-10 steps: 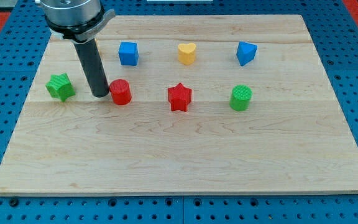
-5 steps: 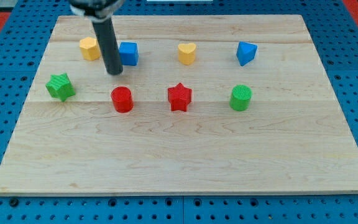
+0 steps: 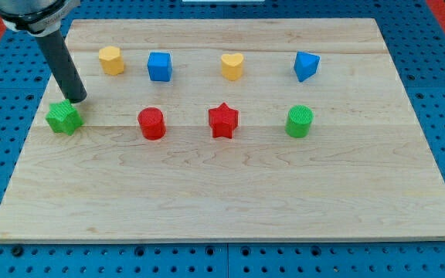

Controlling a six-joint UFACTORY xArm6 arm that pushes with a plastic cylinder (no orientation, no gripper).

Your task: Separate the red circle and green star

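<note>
The green star (image 3: 63, 117) lies near the board's left edge. The red circle (image 3: 151, 123) stands well to its right, about a hand's width away. My tip (image 3: 76, 100) is at the star's upper right corner, touching or almost touching it. The dark rod rises from there toward the view's top left.
A red star (image 3: 223, 120) and a green cylinder (image 3: 300, 121) share the row to the right. Behind them stand a yellow block (image 3: 110, 59), a blue cube (image 3: 159, 66), a yellow heart (image 3: 232, 66) and a blue block (image 3: 306, 66). The wooden board's left edge (image 3: 37, 116) is close to the green star.
My tip went from beside the red circle up toward the blue cube, then left to the green star. The star has slid a little left and down. The red circle shifted slightly down early on.
</note>
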